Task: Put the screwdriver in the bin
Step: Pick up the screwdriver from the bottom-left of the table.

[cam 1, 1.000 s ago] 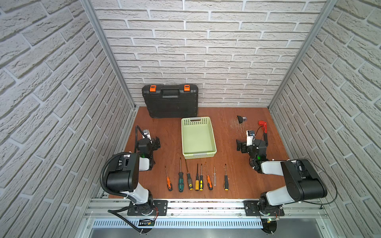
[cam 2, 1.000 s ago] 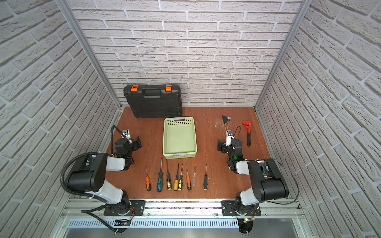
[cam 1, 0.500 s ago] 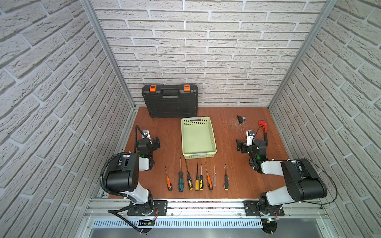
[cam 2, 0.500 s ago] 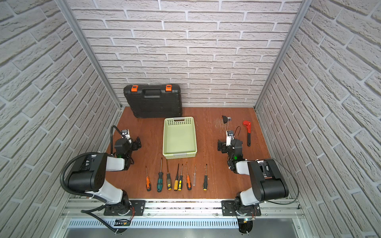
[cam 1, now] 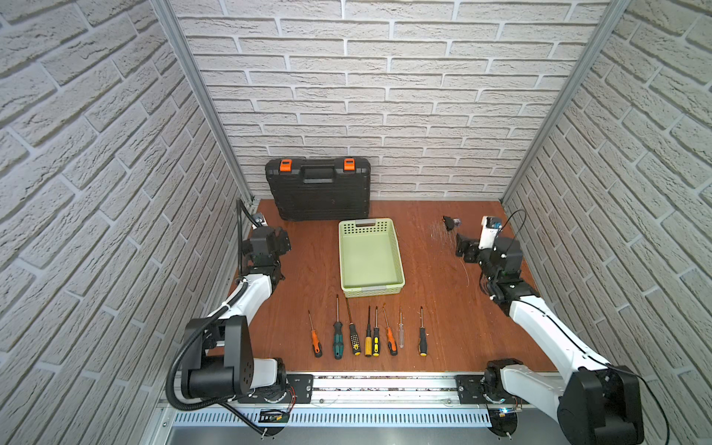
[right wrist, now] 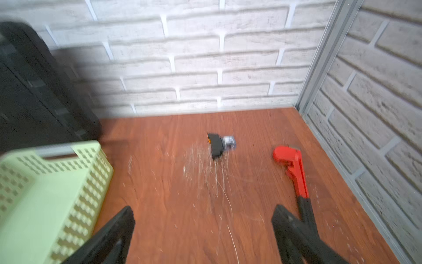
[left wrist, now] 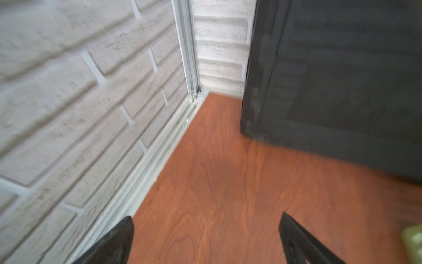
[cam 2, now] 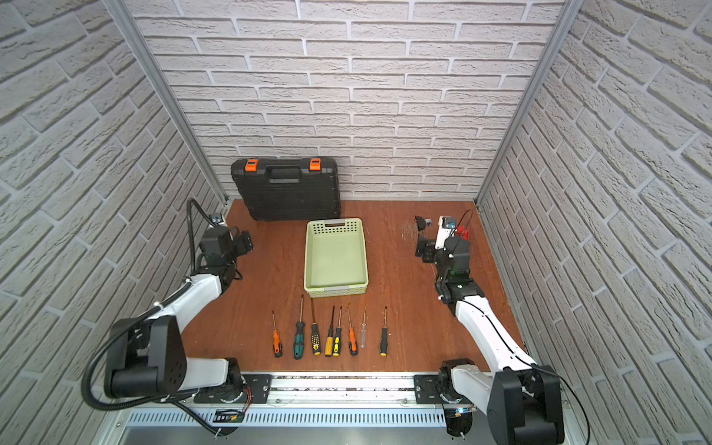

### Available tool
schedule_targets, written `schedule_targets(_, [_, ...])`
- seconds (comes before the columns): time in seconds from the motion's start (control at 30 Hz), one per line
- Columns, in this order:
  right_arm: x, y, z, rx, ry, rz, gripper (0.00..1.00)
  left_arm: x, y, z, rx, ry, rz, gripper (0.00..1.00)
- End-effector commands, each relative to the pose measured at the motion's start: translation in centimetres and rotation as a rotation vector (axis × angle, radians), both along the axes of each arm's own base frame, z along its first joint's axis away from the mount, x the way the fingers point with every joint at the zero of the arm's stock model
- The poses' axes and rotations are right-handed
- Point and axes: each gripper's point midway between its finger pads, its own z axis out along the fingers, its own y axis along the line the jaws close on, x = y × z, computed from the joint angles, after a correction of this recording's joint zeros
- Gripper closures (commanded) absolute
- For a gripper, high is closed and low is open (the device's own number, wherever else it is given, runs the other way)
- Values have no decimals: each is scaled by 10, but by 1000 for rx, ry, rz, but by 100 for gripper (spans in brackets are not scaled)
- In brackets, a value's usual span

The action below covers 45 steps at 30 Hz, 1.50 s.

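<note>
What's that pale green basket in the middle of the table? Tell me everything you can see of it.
The basket is a pale green rectangular tray, apparently plastic, with walls pierced by rows of small holes and a handle slot at each short end. It sits flat on the wooden table, open side up, with nothing inside. A black toolcase stands just behind it, toward the back wall; a row of screwdrivers lies just in front of it.

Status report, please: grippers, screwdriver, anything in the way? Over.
Left gripper open, empty; right gripper open, empty. Eight screwdrivers in a row before the bin, none inside. Nothing between; red wrench lies aside, by right gripper.
</note>
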Motion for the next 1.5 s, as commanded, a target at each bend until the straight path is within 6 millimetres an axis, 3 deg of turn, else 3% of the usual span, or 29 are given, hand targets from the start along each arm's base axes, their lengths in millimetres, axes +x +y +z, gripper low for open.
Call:
schedule_targets(0.0, [-32,21,-8,51,191,71,7,-46,-28,-27,-62,257,0,2])
schedule_targets(0.17, [-48,57,1,125,253,182,11,-81,-74,-6,-80,311,-72,2])
schedule_targets(0.37, [-77,108,-19,110,420,319,15,-130,-118,-30,-177,494,-187,2])
schedule_targets(0.47, [-98,117,-33,107,495,339,15,-160,-131,-53,-249,608,-188,4])
schedule_targets(0.6, [-121,131,-52,138,577,376,17,-208,-157,-96,-396,789,-177,15])
schedule_targets(0.73, [-128,138,-72,140,619,375,17,-246,-166,-129,-406,904,-131,31])
schedule_targets(0.8, [-125,145,-77,160,625,386,17,-259,-169,-142,-412,941,-122,35])
schedule_targets(1.0, [-113,167,-80,154,650,442,18,-267,-169,-163,-419,985,-90,42])
schedule_targets(1.27, [-108,174,-85,152,662,460,18,-273,-166,-184,-452,1003,-60,43])
schedule_targets(1.47, [-105,184,-88,192,672,484,20,-275,-168,-198,-466,1024,-50,51])
